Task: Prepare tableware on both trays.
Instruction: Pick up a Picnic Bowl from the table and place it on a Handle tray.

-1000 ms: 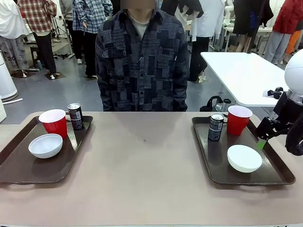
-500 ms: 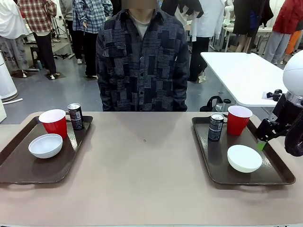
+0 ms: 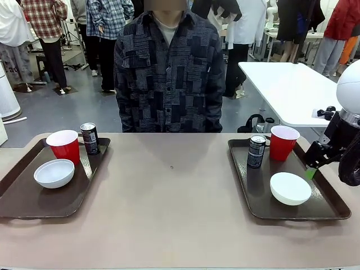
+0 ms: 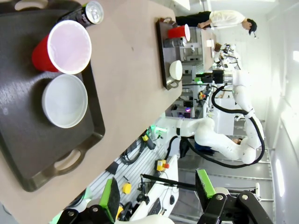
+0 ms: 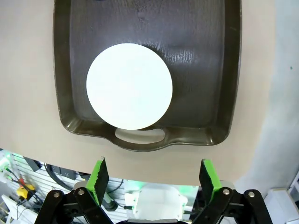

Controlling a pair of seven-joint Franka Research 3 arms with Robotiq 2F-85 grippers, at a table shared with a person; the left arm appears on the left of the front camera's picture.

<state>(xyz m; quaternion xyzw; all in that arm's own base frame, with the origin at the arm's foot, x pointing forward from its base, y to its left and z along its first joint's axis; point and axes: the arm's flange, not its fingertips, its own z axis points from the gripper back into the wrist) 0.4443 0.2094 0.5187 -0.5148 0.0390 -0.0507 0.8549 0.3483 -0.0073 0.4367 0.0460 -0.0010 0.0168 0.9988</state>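
Green-padded right hand (image 3: 311, 169) unmoved by right tray (image 3: 332, 203), spread, empty; left hand (image 4: 156, 191) spread too.

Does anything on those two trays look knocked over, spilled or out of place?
Nothing stands out. On the left tray a red cup, a black can and a bowl all stand upright; the right tray holds the same set, cup, can and bowl, with no spill.
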